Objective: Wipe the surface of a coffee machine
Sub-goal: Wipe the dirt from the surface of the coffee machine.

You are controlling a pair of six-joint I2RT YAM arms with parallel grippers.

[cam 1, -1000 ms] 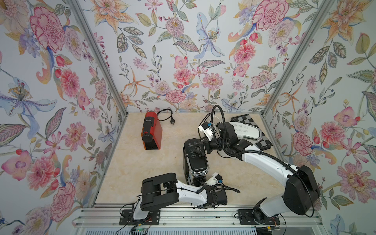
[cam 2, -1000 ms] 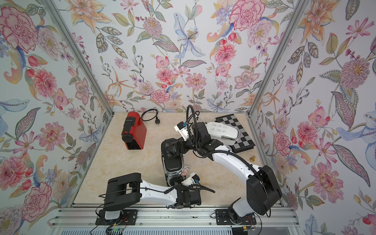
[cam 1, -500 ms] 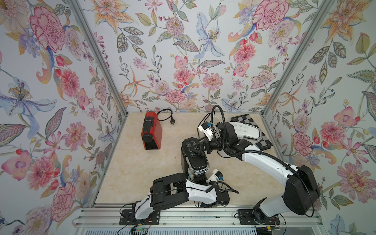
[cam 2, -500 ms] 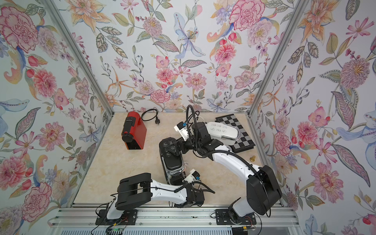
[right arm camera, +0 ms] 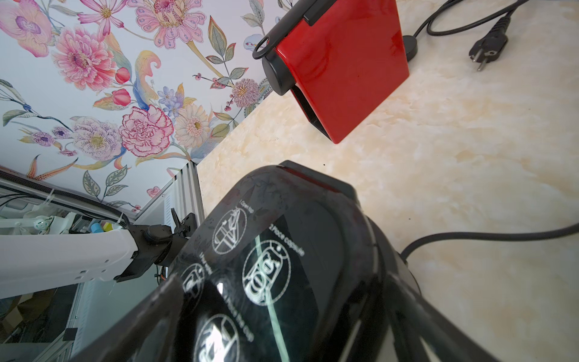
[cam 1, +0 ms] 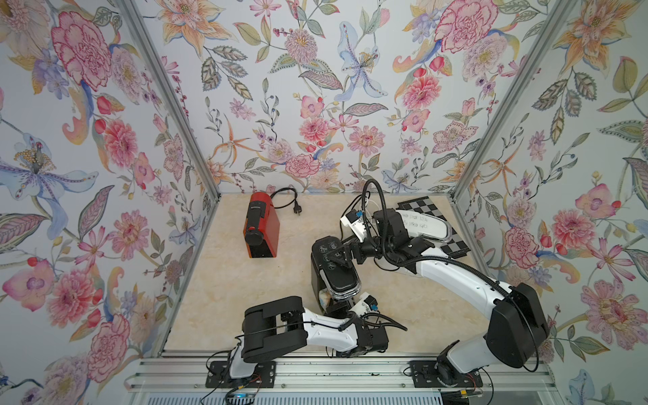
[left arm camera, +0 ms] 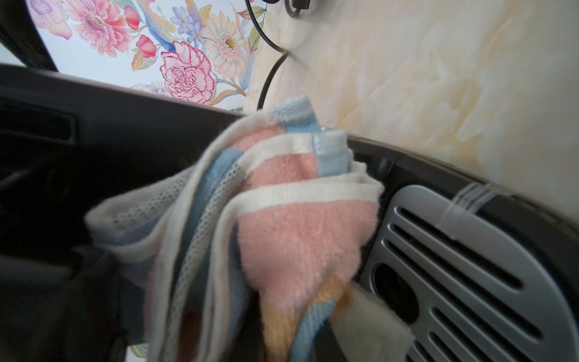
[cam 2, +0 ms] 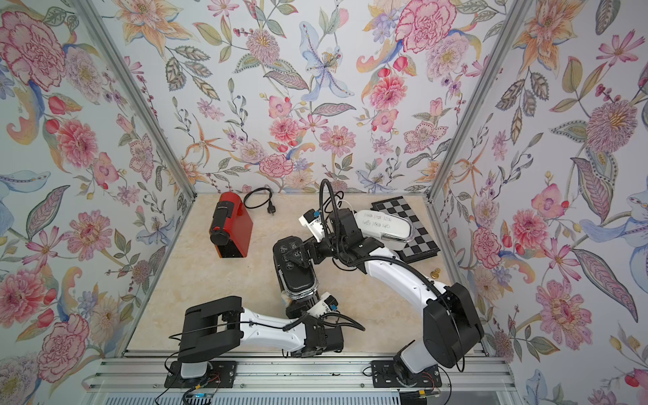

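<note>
1. Shifted since a sec ago: the glossy black capsule coffee machine point(cam 1: 335, 270) sits slightly farther from the front rail. The left arm's black elbow block point(cam 1: 273, 328) is back toward the left wall vs half a sec ago.
2. Black machine now stands upright mid-table, between both arms. White pictograms on its top show in the right wrist view point(right arm camera: 266, 272).
3. Left gripper point(cam 1: 338, 308) is low at the machine's near end, mostly hidden under its overhang in both top views. Jaws pressed together, pinching a pink-blue-white striped terry cloth point(left arm camera: 297, 238).
4. Cloth is bunched and touches the machine's dark body, just beside the silver slotted drip grate point(left arm camera: 470, 266). A bit of it peeks out in a top view point(cam 1: 324, 299).
5. Right gripper point(cam 1: 339, 258) is over the machine's top panel, jaws spread wide, fingers lying on the lid w/ nothing pinched.
6. Back left: red boxy coffee machine point(cam 2: 233, 224) w/ black plug cord point(cam 2: 270, 209).
7. Back right: black-white chequered board point(cam 2: 392, 205) w/ a white capsule coffee machine by it.
</note>
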